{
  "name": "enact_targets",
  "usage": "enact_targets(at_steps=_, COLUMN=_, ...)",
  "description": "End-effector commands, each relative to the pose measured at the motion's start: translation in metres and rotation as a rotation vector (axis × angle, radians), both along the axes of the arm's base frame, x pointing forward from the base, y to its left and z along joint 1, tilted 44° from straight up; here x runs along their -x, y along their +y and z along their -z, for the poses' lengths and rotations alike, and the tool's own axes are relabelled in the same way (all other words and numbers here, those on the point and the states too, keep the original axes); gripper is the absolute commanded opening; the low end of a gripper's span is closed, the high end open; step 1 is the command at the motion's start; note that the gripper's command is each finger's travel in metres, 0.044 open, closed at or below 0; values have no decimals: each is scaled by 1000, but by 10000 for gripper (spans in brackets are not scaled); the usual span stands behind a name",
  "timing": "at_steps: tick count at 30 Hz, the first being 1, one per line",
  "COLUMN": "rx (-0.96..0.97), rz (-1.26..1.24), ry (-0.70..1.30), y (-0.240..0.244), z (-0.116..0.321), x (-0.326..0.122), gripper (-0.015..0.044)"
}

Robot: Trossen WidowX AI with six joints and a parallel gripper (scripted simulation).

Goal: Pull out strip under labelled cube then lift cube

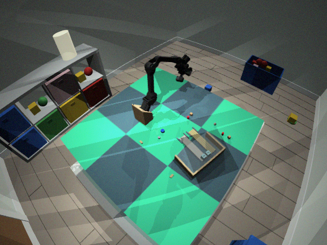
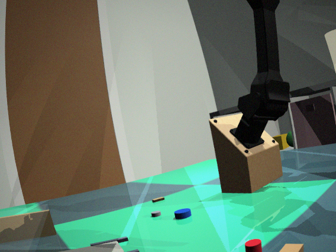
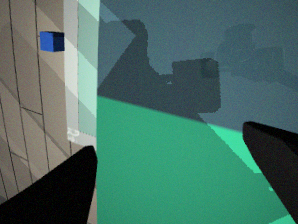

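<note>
The black pincer (image 1: pixel 180 77) hangs wide open and empty near the desk's far edge. The small pale labelled cube (image 1: pixel 203 156) sits on a grey strip (image 1: pixel 193 147) in the wooden tray (image 1: pixel 200 171), well apart toward the right edge. Judged best: descend onto that strip's free end only.

The checkered green-and-grey worktop (image 1: pixel 109 135) carries a shallow wooden tray (image 1: pixel 192 171), well away from the fingers, and small scattered blocks and discs; 1 blue cube (image 3: pixel 52 41) lies on the floor beyond the fingers' left side.
</note>
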State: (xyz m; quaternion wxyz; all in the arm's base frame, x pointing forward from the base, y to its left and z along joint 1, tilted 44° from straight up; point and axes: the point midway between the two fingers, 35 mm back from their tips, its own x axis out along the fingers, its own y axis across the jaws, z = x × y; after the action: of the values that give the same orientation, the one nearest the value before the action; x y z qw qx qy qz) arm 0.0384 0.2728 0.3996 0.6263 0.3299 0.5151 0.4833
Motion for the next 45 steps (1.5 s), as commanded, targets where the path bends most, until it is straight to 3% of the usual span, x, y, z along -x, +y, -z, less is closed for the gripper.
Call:
enact_targets(at_steps=1, rx=1, rz=4, ry=-2, y=1, z=1, x=-2, gripper=400)
enact_targets(at_steps=7, rx=40, rz=146, ry=-69, y=12, z=37, x=-76, gripper=400)
enact_targets(at_steps=13, rx=93, rz=302, ry=-127, y=-7, z=84, x=-163, gripper=400)
enact_targets(at_steps=25, rx=195, rz=584, ry=-214, y=-135, z=188, x=-290, gripper=400)
enact_targets(at_steps=32, rx=238, rz=737, ry=-270, y=-237, z=248, x=-307, gripper=400)
enact_targets(at_steps=39, rx=278, rz=900, ry=-336, y=-330, z=299, x=-280, gripper=400)
enact_targets(at_steps=45, rx=287, rz=937, ry=-351, y=-346, z=308, x=-270, gripper=400)
